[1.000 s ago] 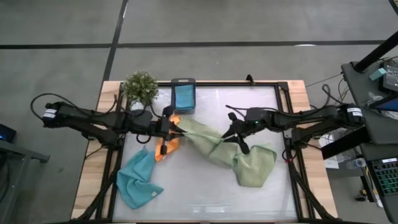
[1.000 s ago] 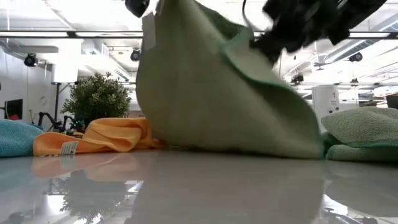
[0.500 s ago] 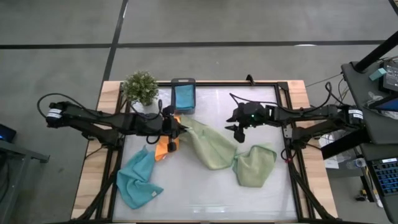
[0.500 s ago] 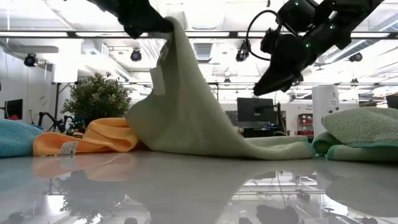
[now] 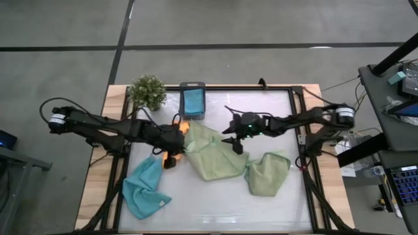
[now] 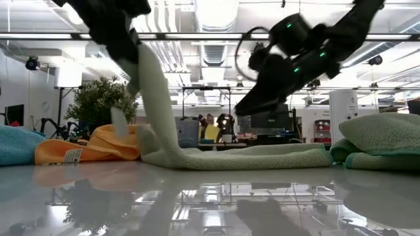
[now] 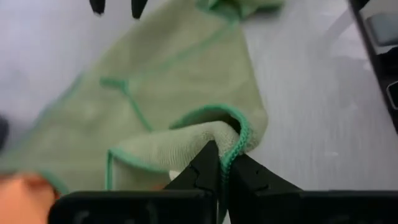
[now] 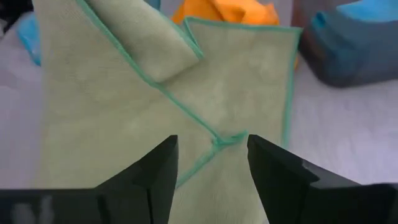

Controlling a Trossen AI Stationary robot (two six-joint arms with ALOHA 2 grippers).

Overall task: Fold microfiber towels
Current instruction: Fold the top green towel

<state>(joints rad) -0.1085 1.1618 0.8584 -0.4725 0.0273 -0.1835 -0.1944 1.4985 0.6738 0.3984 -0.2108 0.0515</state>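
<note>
A sage green towel lies mostly spread on the white table, and its left end rises to my left gripper, which is shut on it. My right gripper hovers open just above the towel's right part and touches nothing. A second sage green towel lies bunched to the right. An orange towel lies crumpled under my left arm. A light blue towel lies at the near left. My left gripper pinches the sage green towel's hemmed edge between its two fingers, at a bunched fold near a corner. The fingers slant down from the table's left. That end hangs lifted below the fingers, slack, while the rest lies flat on the table.
A dark grey box holding a blue cloth stands at the far edge, with a small potted plant to its left. The near middle of the table is bare.
My right gripper has let go of the sage green towel and moved toward the table's left, lower over it. My left gripper has sunk and tipped down, keeping its hold. The towel, held up between both grippers before, has fallen flat except for its left end.
</note>
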